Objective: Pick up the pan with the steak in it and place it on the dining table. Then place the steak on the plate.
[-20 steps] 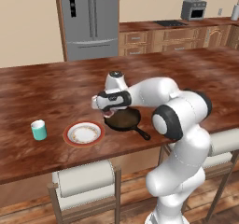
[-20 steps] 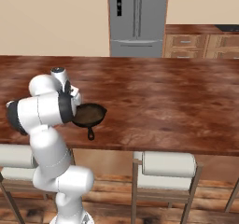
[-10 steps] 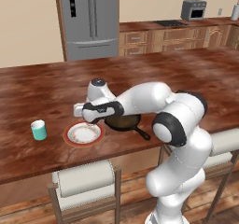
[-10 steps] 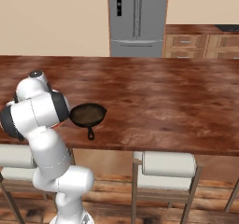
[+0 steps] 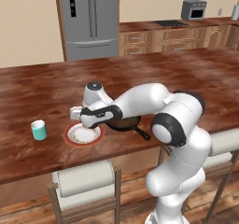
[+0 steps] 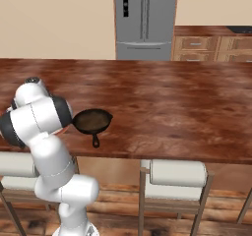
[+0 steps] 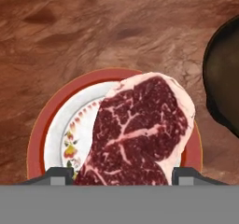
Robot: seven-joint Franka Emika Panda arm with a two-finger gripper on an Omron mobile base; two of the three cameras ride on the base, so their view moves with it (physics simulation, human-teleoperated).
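My gripper is shut on the steak, a marbled red slab that hangs between the two finger tips. Directly under it lies the white plate with its red-orange rim. In the left base view the gripper hovers just above the plate near the front edge of the dining table. The black pan rests on the table just right of the plate, handle pointing to the front edge. From the right base view the pan looks empty.
A teal cup stands left of the plate. Cushioned stools line the table's near side. A steel fridge and wooden cabinets stand far behind the table.
The arm has swung left from above the pan to above the plate, carrying the steak. The pan has stayed in place.
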